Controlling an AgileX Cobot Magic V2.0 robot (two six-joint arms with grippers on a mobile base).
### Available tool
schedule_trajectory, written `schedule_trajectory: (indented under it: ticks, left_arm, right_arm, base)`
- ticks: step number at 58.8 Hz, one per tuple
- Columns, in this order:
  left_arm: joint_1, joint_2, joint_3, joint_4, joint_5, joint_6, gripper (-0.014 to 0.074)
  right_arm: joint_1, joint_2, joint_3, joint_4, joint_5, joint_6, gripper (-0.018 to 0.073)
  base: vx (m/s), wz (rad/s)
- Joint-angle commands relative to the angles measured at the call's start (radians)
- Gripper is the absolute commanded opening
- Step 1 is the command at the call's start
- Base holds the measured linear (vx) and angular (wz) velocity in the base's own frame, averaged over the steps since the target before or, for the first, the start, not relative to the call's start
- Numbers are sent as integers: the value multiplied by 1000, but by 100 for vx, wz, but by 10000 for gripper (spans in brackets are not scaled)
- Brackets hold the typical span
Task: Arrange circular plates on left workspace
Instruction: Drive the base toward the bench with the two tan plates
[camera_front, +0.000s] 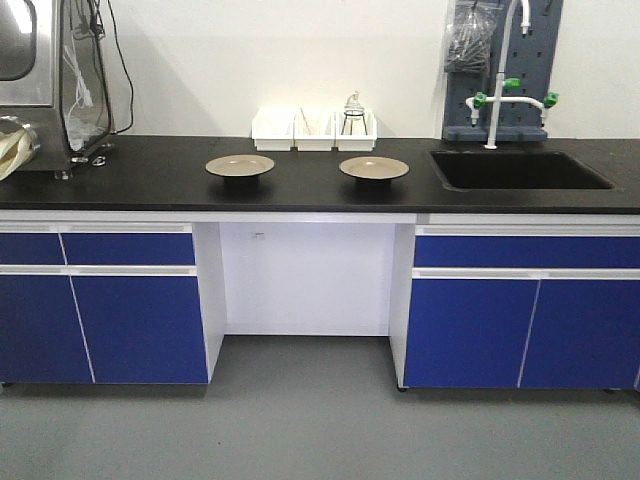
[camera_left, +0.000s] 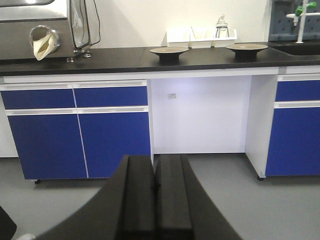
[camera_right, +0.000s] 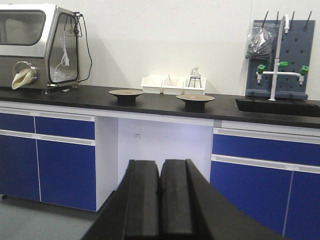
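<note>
Two round beige plates with dark rims rest on dark stands on the black countertop (camera_front: 130, 175). The left plate (camera_front: 240, 165) (camera_left: 169, 50) (camera_right: 126, 92) is near the counter's middle, and the right plate (camera_front: 374, 167) (camera_left: 246, 47) (camera_right: 195, 98) stands between it and the sink. Both grippers hang low in front of the cabinets, far from the plates. My left gripper (camera_left: 155, 162) is shut with nothing in it. My right gripper (camera_right: 159, 166) is shut and empty too. Neither gripper shows in the front view.
White bins (camera_front: 314, 131) line the wall behind the plates. A recessed sink (camera_front: 515, 170) with a tap (camera_front: 495, 100) lies at the right. A steel and glass cabinet (camera_front: 50, 70) occupies the counter's far left. Blue cabinet fronts (camera_front: 100, 310) flank an open knee space (camera_front: 305, 280).
</note>
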Motion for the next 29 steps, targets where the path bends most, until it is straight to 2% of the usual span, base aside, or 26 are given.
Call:
schedule_trajectory:
  ticks: [1,29]
  left_arm:
    - [-4,-14,12,-3,-86,-8,3]
    - [-4,-14,12,-3,-86,-8,3]
  right_arm:
    - [-4,-16,7,-5,-89,1,0]
    - [-4,-16,7,-5,-89,1,0]
  base:
    - [31,9]
    - [34,1]
